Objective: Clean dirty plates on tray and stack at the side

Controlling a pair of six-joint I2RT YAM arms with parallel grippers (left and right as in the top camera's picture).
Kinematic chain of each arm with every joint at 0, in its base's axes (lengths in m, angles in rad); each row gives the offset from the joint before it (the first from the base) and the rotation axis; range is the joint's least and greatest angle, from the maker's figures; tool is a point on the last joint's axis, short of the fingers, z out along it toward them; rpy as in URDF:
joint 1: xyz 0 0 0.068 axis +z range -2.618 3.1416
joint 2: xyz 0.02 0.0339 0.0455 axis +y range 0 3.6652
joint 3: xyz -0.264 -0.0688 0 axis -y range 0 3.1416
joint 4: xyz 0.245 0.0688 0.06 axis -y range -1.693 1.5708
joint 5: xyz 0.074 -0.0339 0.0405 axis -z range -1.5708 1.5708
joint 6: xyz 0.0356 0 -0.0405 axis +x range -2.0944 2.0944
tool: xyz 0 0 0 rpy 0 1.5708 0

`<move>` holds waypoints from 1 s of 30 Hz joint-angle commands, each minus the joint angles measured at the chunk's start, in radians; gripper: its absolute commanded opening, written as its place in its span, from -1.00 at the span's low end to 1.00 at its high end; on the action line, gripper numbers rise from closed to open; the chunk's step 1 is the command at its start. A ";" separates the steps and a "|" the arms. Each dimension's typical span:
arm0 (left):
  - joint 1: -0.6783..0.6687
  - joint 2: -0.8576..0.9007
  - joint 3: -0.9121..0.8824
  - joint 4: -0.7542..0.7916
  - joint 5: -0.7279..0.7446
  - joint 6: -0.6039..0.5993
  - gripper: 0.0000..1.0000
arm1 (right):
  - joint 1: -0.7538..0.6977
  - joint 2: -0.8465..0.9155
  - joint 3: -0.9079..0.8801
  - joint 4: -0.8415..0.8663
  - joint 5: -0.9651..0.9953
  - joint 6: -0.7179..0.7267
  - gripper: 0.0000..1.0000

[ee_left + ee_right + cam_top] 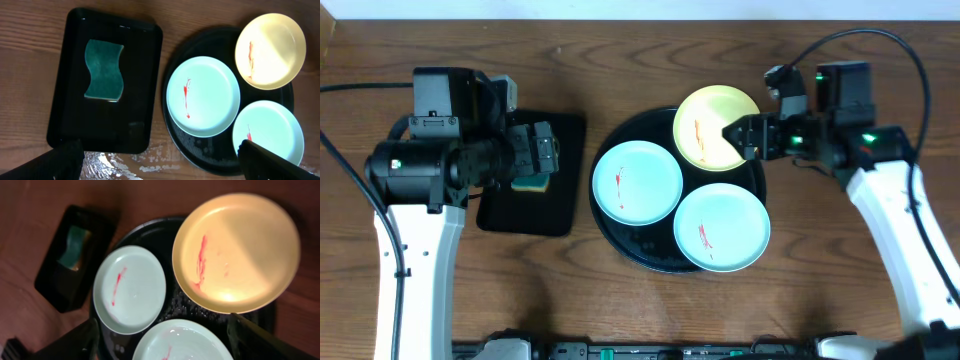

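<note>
Three plates lie on the round black tray [628, 246]: a yellow plate [715, 128] at the back, a mint plate [637, 181] at the left and another mint plate [722, 227] at the front right. Each carries a thin red smear. My right gripper [740, 135] hovers at the yellow plate's right rim, jaws wide apart and empty. In the right wrist view the yellow plate [237, 250] lies just beyond the right gripper [167, 342]. My left gripper [535, 155] hangs open above the small rectangular tray. Its wrist view shows the left gripper [160, 165] holding nothing.
A green sponge [104, 71] lies in the small rectangular black tray [140, 75] left of the round tray. A wet patch [130, 160] glistens on the wooden table in front of it. Cables run behind both arms.
</note>
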 commanded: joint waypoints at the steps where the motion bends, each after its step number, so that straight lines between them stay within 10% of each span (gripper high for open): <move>1: 0.005 0.002 0.024 0.009 -0.048 0.013 0.97 | 0.066 0.068 0.019 0.009 0.100 0.095 0.43; 8: 0.005 0.019 0.023 0.016 -0.185 -0.043 0.97 | 0.219 0.192 0.034 0.023 0.357 0.292 -0.07; 30: 0.005 0.253 -0.037 0.027 -0.278 -0.044 0.96 | 0.426 0.528 0.033 0.131 0.447 0.445 -0.75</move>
